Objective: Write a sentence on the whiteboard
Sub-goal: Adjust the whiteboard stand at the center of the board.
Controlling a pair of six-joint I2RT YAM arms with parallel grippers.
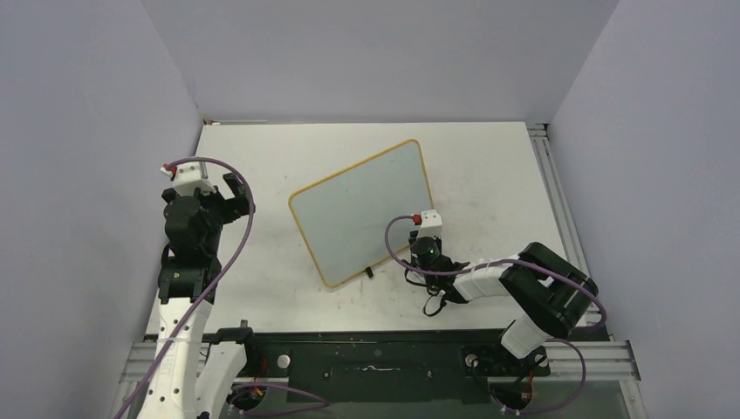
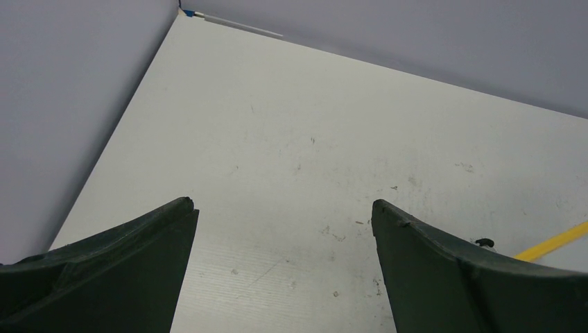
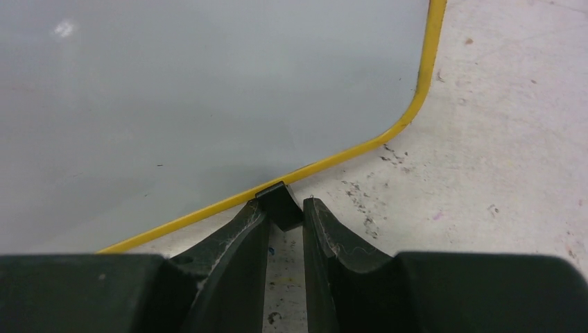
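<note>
The whiteboard [image 1: 362, 209] lies tilted on the tabletop, glossy grey-white with a yellow frame. Its surface is blank; no sentence shows on it. My right gripper [image 1: 412, 256] is at the board's near right edge. In the right wrist view the right gripper [image 3: 286, 208] has its jaws nearly closed, pinching a black clip foot [image 3: 279, 200] on the board's yellow frame [image 3: 347, 154]. My left gripper [image 1: 222, 194] is wide open and empty, left of the board. In the left wrist view the left gripper [image 2: 283, 205] hangs over bare tabletop, with the board's yellow edge [image 2: 555, 243] at the far right.
A second black clip foot [image 1: 369, 272] sticks out at the board's near edge. Grey walls enclose the table on the left, back and right. A metal rail [image 1: 558, 192] runs along the table's right edge. The tabletop shows scuffs and marker stains.
</note>
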